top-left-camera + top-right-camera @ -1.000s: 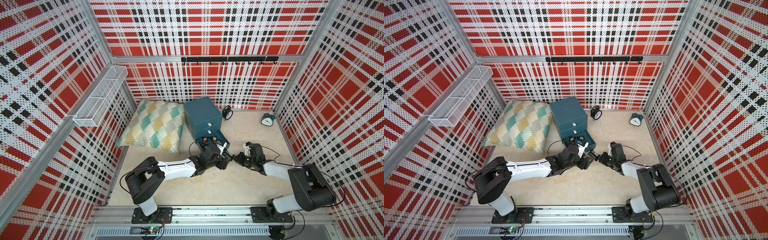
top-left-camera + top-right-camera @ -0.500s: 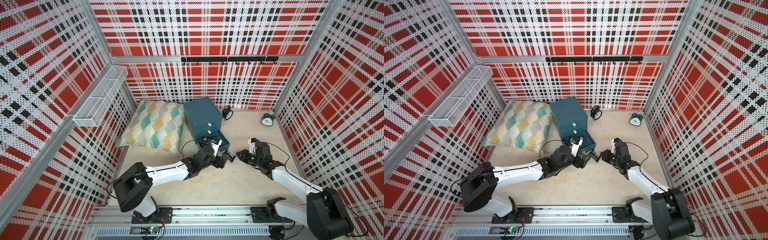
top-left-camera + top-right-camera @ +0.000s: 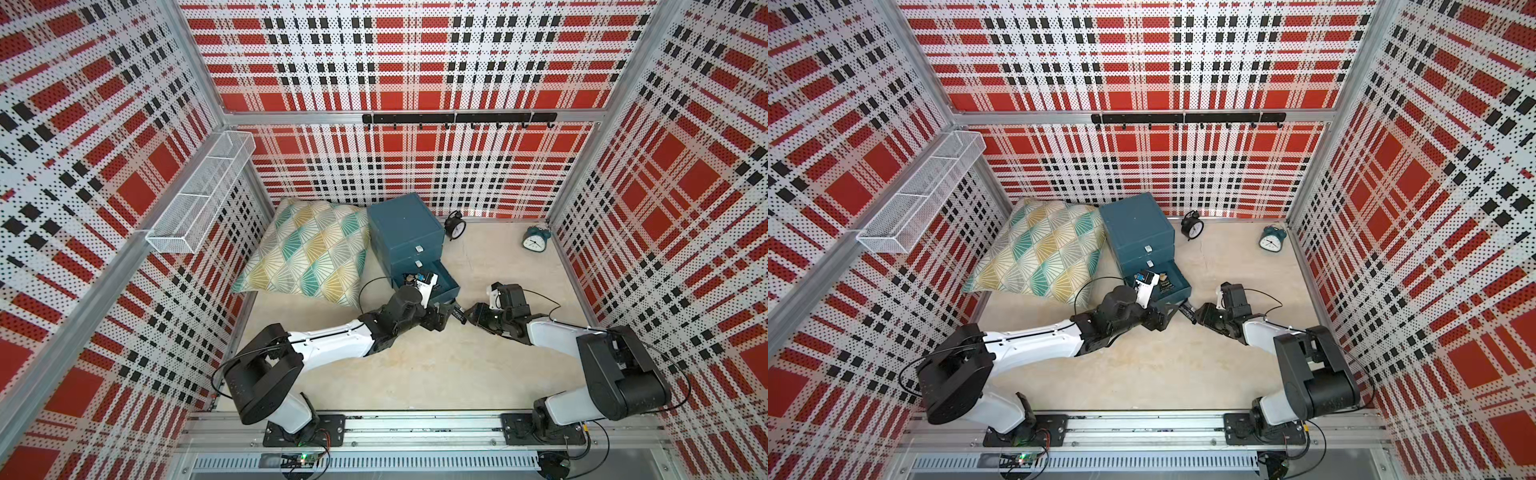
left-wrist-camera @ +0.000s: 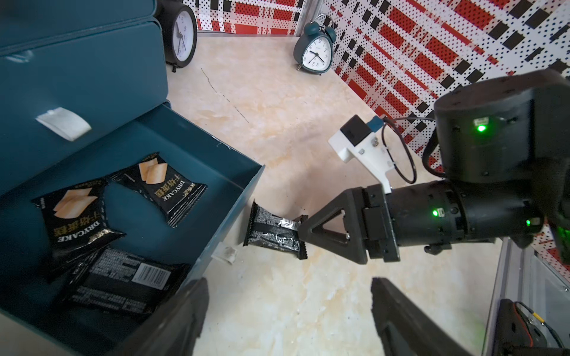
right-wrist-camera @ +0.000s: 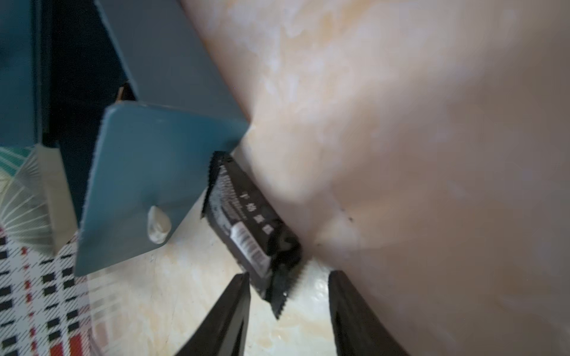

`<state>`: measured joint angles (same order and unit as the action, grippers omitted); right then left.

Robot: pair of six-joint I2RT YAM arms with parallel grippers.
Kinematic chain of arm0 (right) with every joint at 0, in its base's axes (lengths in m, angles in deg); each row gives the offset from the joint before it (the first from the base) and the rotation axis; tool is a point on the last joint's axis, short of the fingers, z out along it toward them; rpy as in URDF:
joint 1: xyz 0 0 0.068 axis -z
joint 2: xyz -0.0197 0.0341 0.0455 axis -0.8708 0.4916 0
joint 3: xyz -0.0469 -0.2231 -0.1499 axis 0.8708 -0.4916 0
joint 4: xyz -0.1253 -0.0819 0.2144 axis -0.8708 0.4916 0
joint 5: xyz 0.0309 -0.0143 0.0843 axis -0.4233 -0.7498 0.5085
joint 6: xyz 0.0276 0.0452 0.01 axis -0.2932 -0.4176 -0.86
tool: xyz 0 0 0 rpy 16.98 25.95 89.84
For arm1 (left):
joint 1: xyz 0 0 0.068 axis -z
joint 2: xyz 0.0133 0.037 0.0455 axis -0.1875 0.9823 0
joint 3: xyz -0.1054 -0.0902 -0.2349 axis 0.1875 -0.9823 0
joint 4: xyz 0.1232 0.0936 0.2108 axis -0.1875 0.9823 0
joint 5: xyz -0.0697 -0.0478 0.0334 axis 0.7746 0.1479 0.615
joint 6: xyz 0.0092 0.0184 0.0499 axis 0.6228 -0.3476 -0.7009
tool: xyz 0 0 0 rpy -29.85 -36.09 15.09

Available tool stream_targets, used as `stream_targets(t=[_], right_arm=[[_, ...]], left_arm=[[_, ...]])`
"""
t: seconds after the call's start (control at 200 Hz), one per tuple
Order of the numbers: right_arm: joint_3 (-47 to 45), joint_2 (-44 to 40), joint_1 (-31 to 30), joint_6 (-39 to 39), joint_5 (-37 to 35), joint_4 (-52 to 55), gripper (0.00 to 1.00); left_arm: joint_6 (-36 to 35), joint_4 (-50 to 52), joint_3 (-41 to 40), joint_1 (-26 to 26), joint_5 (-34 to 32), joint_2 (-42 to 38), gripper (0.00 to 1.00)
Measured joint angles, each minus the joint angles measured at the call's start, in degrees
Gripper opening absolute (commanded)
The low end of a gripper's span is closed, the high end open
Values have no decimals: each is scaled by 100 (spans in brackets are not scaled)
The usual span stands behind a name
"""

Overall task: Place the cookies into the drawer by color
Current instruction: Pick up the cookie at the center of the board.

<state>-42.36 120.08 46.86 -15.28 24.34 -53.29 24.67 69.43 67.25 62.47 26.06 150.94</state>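
The teal drawer cabinet stands at the back, its bottom drawer pulled out. Three black cookies lie in it: two face up, one label side up. Another black cookie packet sits outside, against the drawer front. My right gripper is open, and the packet's crimped end lies loose between its fingers. My left gripper is open and empty, beside the drawer's corner.
A patterned pillow leans left of the cabinet. A black clock and a teal alarm clock stand by the back wall. A white wire basket hangs on the left wall, a hook rail on the back wall.
Both grippers have opened. The right one was shut a second ago and now stands apart around the black packet's end. The right arm lifted away and came back to the drawer front.
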Motion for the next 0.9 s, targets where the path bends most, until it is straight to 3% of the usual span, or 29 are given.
stream_targets(t=[0.11,0.371,0.556,0.902], right_arm=[[153,310,0,-7,175,-332,55],[212,649,0,-70,339,-697,25],[170,511,0,-107,332,-623,13],[162,-393,0,-66,293,-116,10]], left_arm=[[0,-11,-4,0,37,0,89],[0,-28,-4,0,66,0,89],[0,-31,-4,0,74,0,89],[0,-120,-170,0,72,-173,89]])
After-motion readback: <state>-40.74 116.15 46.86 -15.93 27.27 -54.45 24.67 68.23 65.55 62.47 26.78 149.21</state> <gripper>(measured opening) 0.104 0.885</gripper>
